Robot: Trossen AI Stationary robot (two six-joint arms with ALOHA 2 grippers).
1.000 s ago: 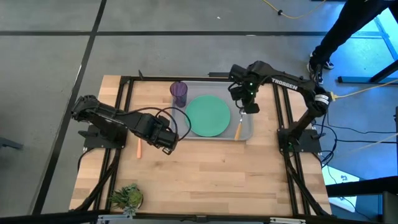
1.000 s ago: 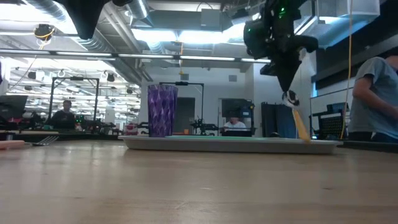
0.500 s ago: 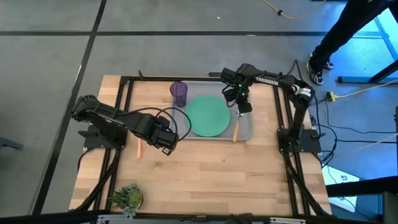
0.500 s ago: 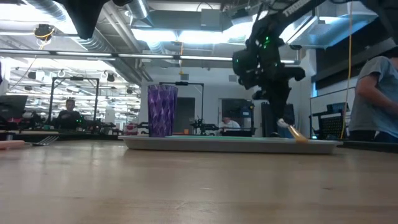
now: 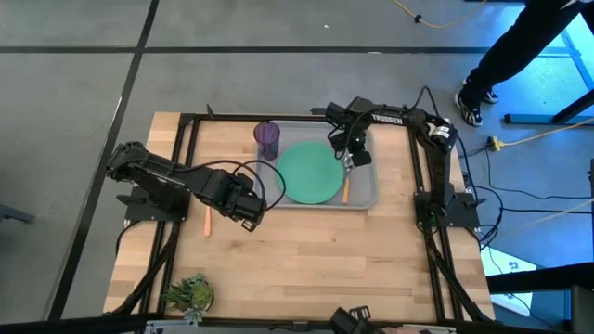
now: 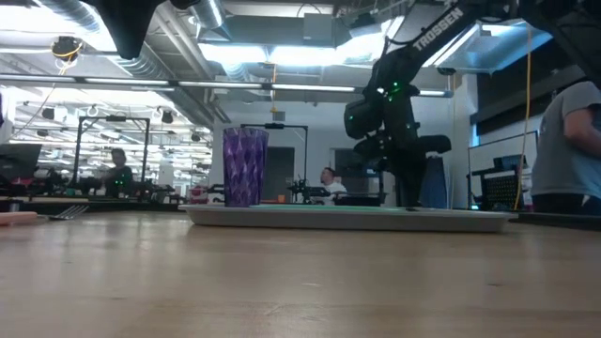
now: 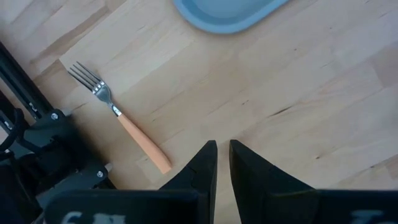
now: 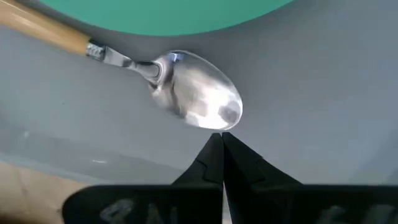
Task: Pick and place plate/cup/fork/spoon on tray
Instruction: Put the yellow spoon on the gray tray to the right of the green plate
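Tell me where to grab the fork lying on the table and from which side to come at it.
Grip the fork at the middle of its orange handle, coming straight down from above with the fingers across the handle's width. It lies flat on the bare table, clear of the tray, so nothing blocks a top approach; the handle looks thicker than the tines. The left pincer is nearest.

Bare wood around the fork (image 7: 118, 117) – open approach, tray (image 5: 364, 197) crowded by plate (image 5: 311, 173), cup (image 5: 267, 139), spoon (image 8: 155, 68)
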